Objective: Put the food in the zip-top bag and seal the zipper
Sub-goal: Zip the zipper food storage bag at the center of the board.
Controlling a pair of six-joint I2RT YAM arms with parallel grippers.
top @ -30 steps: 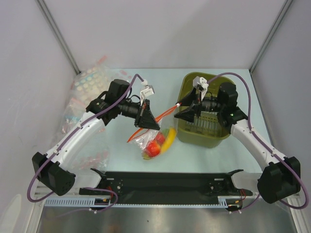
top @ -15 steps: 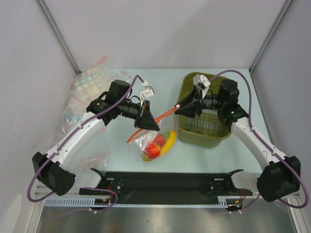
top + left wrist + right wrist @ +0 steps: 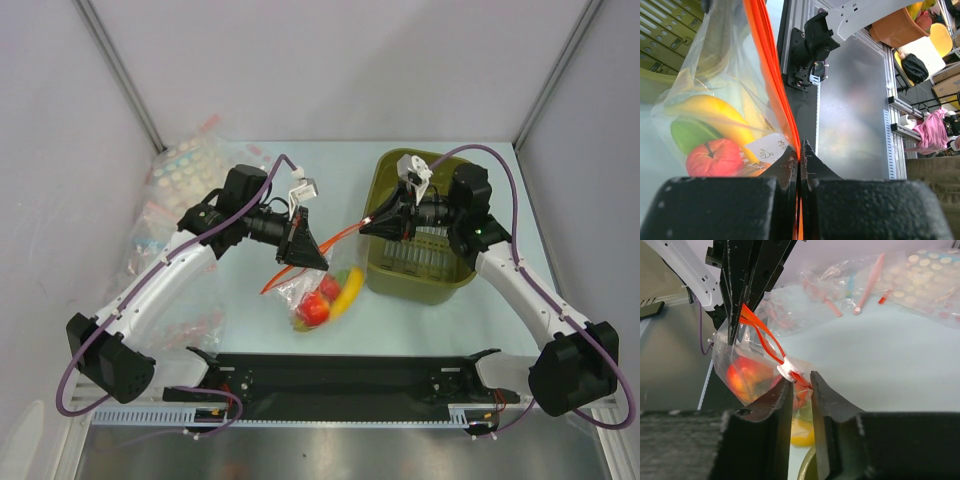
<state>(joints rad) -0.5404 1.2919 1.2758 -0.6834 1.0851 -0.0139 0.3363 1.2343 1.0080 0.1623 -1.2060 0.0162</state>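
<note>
The zip-top bag (image 3: 303, 288) hangs between my two grippers over the table. Through it show a yellow banana (image 3: 710, 110), a red fruit (image 3: 715, 157) and a green piece (image 3: 687, 135). Its orange-red zipper (image 3: 340, 235) stretches from my left gripper (image 3: 308, 250) to my right gripper (image 3: 372, 222). The left gripper (image 3: 800, 150) is shut on the zipper (image 3: 767, 60) partway along. The right gripper (image 3: 801, 377) is closing round the zipper (image 3: 760, 335) just behind its white slider (image 3: 786, 369), bag plastic between the fingers.
An olive-green basket (image 3: 420, 272) stands under my right arm, close to the bag. Several other clear bags (image 3: 180, 170) lie at the back left by the wall. A black rail (image 3: 340, 375) runs along the near edge.
The right gripper's jaws have narrowed from wide open to a small gap round the zipper by the slider. The left gripper and the bag have stayed put.
</note>
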